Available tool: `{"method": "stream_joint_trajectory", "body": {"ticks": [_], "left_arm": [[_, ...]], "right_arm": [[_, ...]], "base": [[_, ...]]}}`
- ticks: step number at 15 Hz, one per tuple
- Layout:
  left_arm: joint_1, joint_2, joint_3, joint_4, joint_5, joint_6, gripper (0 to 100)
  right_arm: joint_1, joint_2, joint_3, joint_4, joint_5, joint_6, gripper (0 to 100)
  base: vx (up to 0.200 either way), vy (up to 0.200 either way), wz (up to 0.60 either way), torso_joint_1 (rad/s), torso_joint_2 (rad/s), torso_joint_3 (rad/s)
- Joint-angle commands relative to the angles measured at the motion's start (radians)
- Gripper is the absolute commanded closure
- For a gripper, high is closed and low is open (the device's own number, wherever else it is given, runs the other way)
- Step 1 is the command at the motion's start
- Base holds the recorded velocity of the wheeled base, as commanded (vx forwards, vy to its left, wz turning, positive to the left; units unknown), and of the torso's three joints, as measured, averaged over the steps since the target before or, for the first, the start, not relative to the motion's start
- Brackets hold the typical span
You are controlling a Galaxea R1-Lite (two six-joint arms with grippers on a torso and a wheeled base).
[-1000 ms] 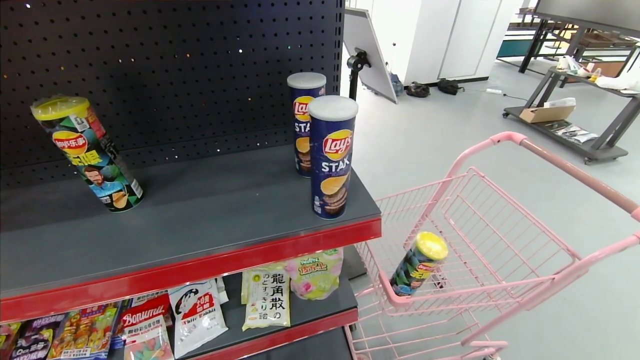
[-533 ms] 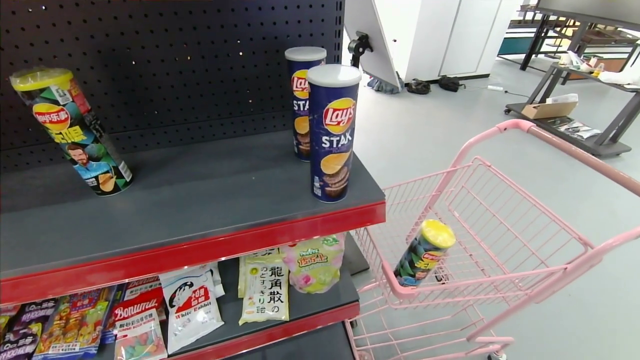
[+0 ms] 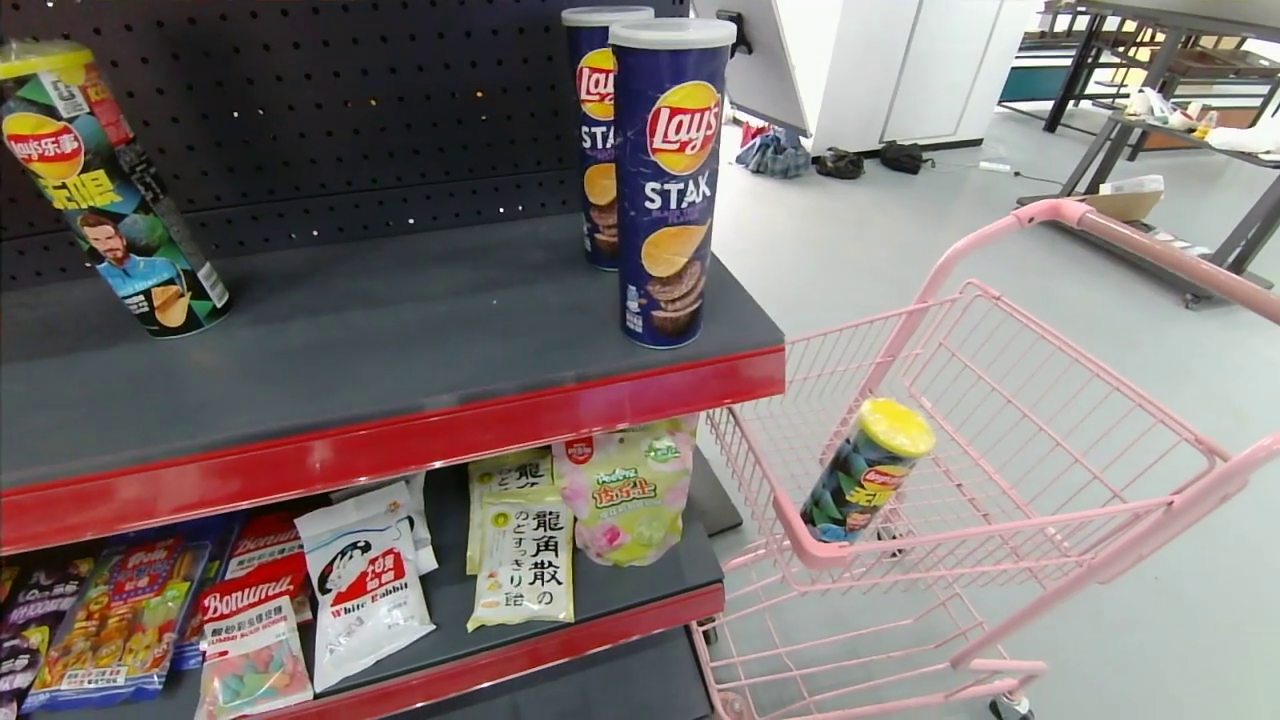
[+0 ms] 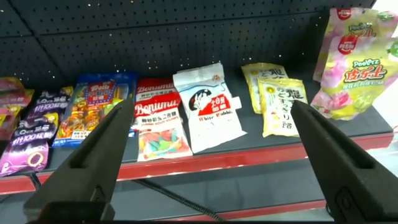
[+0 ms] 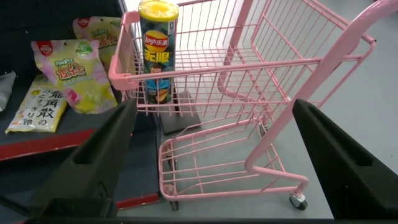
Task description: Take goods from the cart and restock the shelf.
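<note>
Right wrist view: restock incomplete, collision risk noted.
Nearest, the right gripper [image 5: 214, 104] and left gripper [image 4: 212, 104] stand spread wide, holding nothing. One chip can [image 3: 866, 470] stands in the cart [image 3: 1150, 250] corner against the wire; a closing grasp could snag the mesh or tip it. Beyond, on the shelf [image 3: 400, 330], the front blue can [image 3: 668, 190] sits near the edge and could topple if knocked.
</note>
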Motion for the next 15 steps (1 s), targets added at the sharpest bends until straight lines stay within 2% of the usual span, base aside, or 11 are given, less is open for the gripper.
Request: {"method": "stream_joint_trajectory", "body": {"ticks": [1, 2, 3, 4, 5, 6, 7, 10, 11, 13, 15], "left_arm": [[0.001, 0.001, 0.0, 0.0, 0.001, -0.001, 0], [0.0, 0.001, 0.0, 0.0, 0.001, -0.001, 0], [0.001, 0.0, 0.0, 0.0, 0.001, -0.001, 0], [0.001, 0.001, 0.0, 0.0, 0.001, -0.001, 0], [0.001, 0.001, 0.0, 0.0, 0.001, 0.001, 0], [0.001, 0.001, 0.0, 0.0, 0.001, 0.001, 0], [0.001, 0.0, 0.0, 0.0, 0.001, 0.001, 0], [0.001, 0.0, 0.0, 0.0, 0.001, 0.001, 0], [0.001, 0.0, 0.0, 0.0, 0.001, 0.001, 0], [0.001, 0.0, 0.0, 0.0, 0.001, 0.001, 0], [0.001, 0.0, 0.0, 0.0, 0.001, 0.001, 0]], "right_arm": [[0.002, 0.006, -0.001, 0.0, 0.001, -0.001, 0], [-0.003, -0.003, -0.004, 0.001, -0.009, -0.004, 0], [0.009, 0.193, -0.226, 0.003, 0.002, 0.045, 0], [0.013, 0.439, -0.423, -0.003, 0.007, 0.177, 0], [0.028, 0.569, -0.528, -0.003, 0.038, 0.198, 0], [0.057, 0.655, -0.556, -0.008, 0.08, 0.146, 0], [0.098, 0.779, -0.547, -0.065, 0.091, 0.117, 0], [0.201, 1.13, -0.475, -0.41, 0.094, 0.201, 0], [0.23, 1.216, -0.438, -0.481, 0.094, 0.204, 0], [0.26, 1.402, -0.375, -0.645, 0.094, 0.211, 0], [0.261, 1.511, -0.366, -0.747, 0.094, 0.212, 0]], "base": [[0.0, 0.0, 0.0, -0.022, 0.07, 0.066], [0.0, 0.0, 0.0, 0.0, 0.0, 0.0], [0.0, 0.0, 0.0, 0.0, 0.0, 0.0], [0.0, 0.0, 0.0, 0.0, 0.0, 0.0], [0.0, 0.0, 0.0, 0.0, 0.0, 0.0], [0.0, 0.0, 0.0, 0.0, 0.0, 0.0], [0.0, 0.0, 0.0, 0.0, 0.0, 0.0], [0.0, 0.0, 0.0, 0.0, 0.0, 0.0], [0.0, 0.0, 0.0, 0.0, 0.0, 0.0], [0.0, 0.0, 0.0, 0.0, 0.0, 0.0], [0.0, 0.0, 0.0, 0.0, 0.0, 0.0]]}}
